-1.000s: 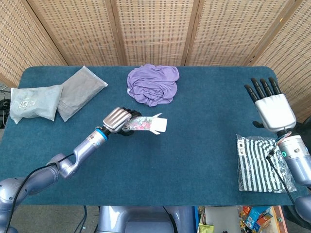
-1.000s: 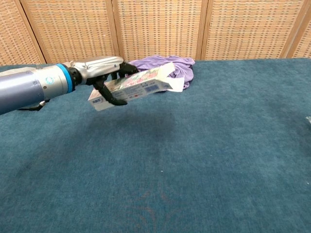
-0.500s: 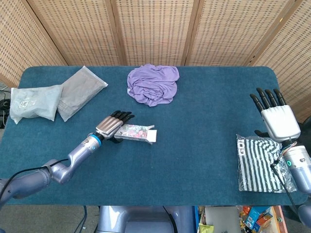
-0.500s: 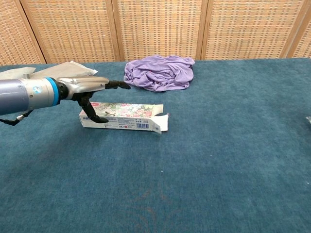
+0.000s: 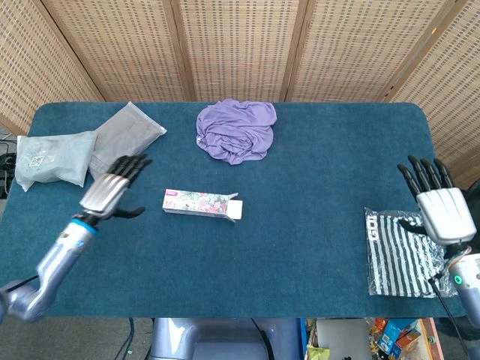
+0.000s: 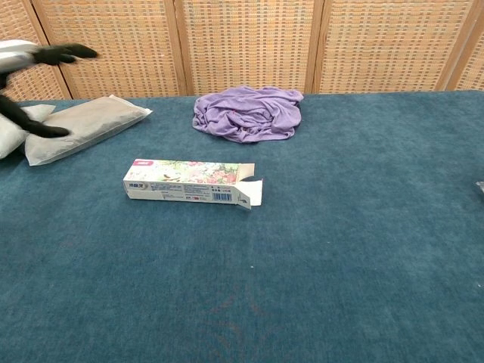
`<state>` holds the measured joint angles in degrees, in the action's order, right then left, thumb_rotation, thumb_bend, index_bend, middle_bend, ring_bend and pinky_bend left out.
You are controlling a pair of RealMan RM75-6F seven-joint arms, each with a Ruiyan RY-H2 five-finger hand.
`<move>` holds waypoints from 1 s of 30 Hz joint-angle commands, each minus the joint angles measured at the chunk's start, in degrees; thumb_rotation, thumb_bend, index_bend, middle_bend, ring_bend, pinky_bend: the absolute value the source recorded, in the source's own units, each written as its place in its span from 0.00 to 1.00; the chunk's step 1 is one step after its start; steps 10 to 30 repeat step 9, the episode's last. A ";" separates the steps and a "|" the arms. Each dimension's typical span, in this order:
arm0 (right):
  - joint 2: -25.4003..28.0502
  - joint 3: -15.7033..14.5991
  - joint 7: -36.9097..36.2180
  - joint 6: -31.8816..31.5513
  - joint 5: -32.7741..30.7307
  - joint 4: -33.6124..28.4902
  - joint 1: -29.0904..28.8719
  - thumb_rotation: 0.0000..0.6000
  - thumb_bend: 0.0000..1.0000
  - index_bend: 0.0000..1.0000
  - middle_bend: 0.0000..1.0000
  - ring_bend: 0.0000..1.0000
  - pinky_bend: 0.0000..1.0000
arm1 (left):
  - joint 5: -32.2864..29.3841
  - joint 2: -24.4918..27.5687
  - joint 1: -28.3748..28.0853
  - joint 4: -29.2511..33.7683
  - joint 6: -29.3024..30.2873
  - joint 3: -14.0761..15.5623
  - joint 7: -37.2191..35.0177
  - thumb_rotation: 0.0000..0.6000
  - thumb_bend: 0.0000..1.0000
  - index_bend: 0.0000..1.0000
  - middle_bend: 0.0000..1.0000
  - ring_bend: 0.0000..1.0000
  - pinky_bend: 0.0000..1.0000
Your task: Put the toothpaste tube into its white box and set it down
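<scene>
Head view is showing the box (image 5: 202, 203) lying flat on the blue desk (image 5: 300, 247) near the middle, its flowered face up and its right end flap hanging open. The tube itself is not showing, so whether it is inside cannot be told. The left hand (image 5: 111, 193) is hovering well apart from the box, to its left, with fingers (image 5: 132, 163) spread and holding nothing. The right hand (image 5: 438, 201) is hanging at the desk's right edge, fingers straight and apart, empty, just above a striped packet (image 5: 397, 255). A purple cloth (image 5: 235, 130) is lying bunched behind the box, and two grey bags (image 5: 82, 151) are resting at the far left. Chest view is showing the box (image 6: 189, 182) lying lengthwise on the desk (image 6: 318, 287), its open flap at the right end. Only part of the left hand is showing at the upper left corner, dark fingers spread and away from the box. The cloth (image 6: 247, 112) is sitting beyond, and a grey bag (image 6: 83, 127) is lying to the left.
</scene>
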<state>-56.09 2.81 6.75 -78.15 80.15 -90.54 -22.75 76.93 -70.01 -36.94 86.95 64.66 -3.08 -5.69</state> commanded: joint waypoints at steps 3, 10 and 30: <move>-4.07 -2.31 -3.76 -4.56 3.24 2.34 5.05 1.00 0.00 0.00 0.00 0.00 0.00 | 3.28 8.50 11.72 7.99 12.78 4.11 0.99 1.00 0.19 0.00 0.00 0.00 0.00; -6.43 -3.27 -5.38 -8.35 4.83 2.85 9.14 1.00 0.00 0.00 0.00 0.00 0.00 | 4.32 11.10 18.83 11.54 19.27 6.65 4.27 1.00 0.18 0.00 0.00 0.00 0.00; -6.43 -3.27 -5.38 -8.35 4.83 2.85 9.14 1.00 0.00 0.00 0.00 0.00 0.00 | 4.32 11.10 18.83 11.54 19.27 6.65 4.27 1.00 0.18 0.00 0.00 0.00 0.00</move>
